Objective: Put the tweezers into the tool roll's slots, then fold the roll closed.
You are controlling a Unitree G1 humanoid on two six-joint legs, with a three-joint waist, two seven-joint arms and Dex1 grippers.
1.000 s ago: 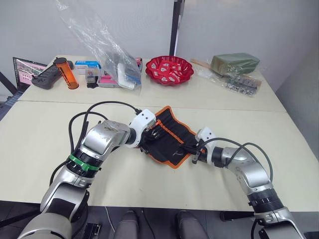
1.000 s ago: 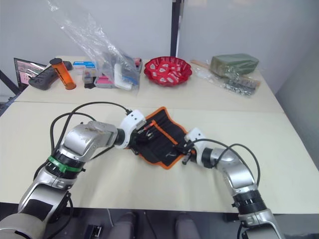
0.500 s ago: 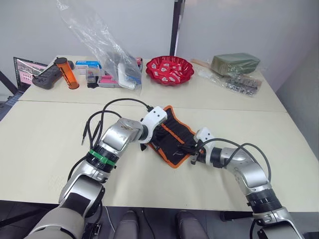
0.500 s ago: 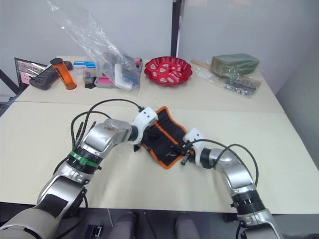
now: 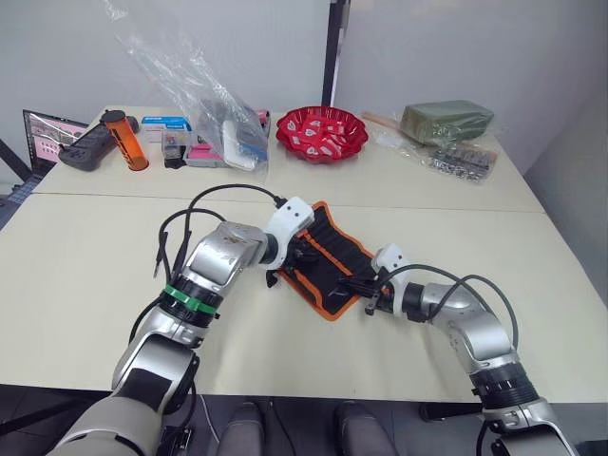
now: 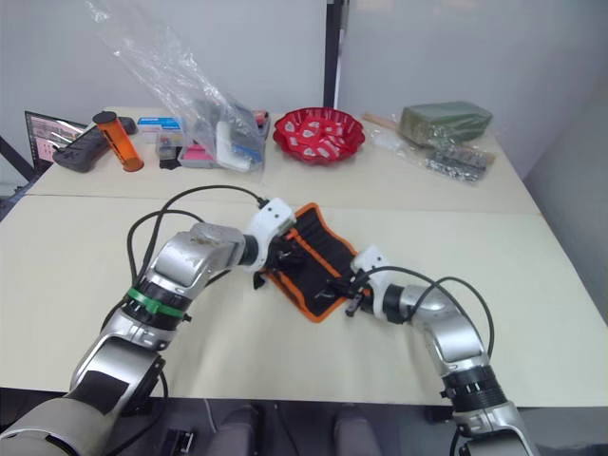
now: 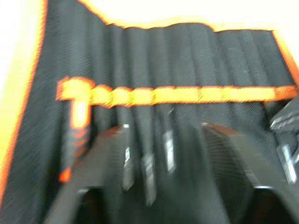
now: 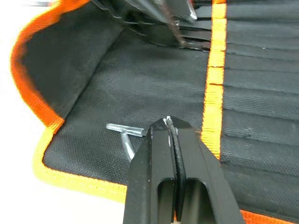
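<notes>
The black tool roll with orange edging lies open and slanted at the table's middle. My left gripper hovers over its left part, fingers spread apart with nothing between them. Below an orange strip, the silvery ends of several tweezers stick out of the slots. My right gripper is shut at the roll's right corner, its tips down on the black fabric beside an orange band. A small bent silvery metal piece lies on the fabric just beside those tips.
At the back stand a red bowl, a clear plastic bag over small boxes, an orange tube, a black device and a green pack. Bare tabletop lies left and right of the roll.
My left arm swung in over the roll and the roll's left side was drawn in, so it looks narrower. The left fingers have spread open. The right gripper stayed put.
</notes>
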